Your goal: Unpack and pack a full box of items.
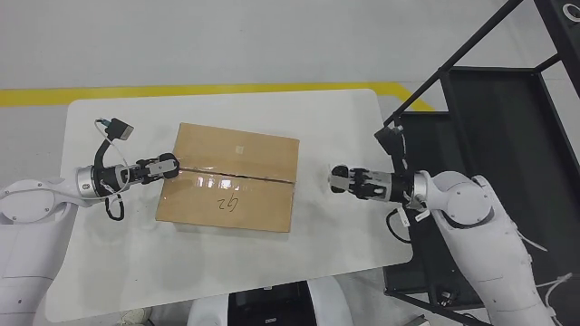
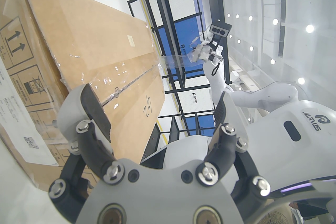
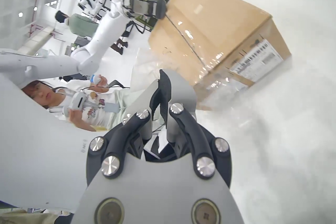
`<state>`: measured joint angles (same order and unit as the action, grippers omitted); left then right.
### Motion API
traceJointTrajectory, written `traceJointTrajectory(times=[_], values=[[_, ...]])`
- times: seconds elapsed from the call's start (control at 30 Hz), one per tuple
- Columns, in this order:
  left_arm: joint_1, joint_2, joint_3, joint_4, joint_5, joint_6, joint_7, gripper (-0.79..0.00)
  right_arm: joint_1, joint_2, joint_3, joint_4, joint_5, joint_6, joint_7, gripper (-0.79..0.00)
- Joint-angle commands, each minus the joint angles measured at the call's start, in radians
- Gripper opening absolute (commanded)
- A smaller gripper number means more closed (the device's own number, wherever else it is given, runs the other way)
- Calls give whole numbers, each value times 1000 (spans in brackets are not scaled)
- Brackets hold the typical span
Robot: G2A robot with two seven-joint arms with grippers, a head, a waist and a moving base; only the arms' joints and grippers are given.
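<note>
A closed cardboard box [image 1: 231,177] is sitting flat in the middle of a white tabletop [image 1: 335,118], with its top flaps meeting along a central seam. The left gripper [image 1: 169,165] is hovering at the box's left end, in line with the seam, its fingers spread apart and holding nothing. The right gripper [image 1: 337,181] is hanging just beyond the box's right end, its fingers pressed together on a clear tape strip [image 2: 174,61]. The strip is stretching from the end of the seam across to the gripper. A black metal rack [image 1: 507,118] is standing beside the tabletop on the right.
</note>
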<state>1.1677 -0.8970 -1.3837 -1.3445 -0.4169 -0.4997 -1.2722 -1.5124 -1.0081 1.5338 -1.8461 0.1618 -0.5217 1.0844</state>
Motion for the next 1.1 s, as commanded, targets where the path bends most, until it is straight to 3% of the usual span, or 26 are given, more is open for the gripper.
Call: traceJointTrajectory(times=[0.0,0.43,0.6,0.8,1.07], values=[[0,0,0,0,0,0,0,0,28,-1,-25,-15,26,17,12,-785],[0,0,0,0,0,0,0,0,193,-27,-273,-56,85,106,-36,-785],[0,0,0,0,0,0,0,0,234,-42,-368,-55,6,136,-112,-785],[0,0,0,0,0,0,0,0,295,-49,-397,-1,-51,180,-152,-785],[0,0,0,0,0,0,0,0,295,-49,-397,-1,-51,180,-152,-785]])
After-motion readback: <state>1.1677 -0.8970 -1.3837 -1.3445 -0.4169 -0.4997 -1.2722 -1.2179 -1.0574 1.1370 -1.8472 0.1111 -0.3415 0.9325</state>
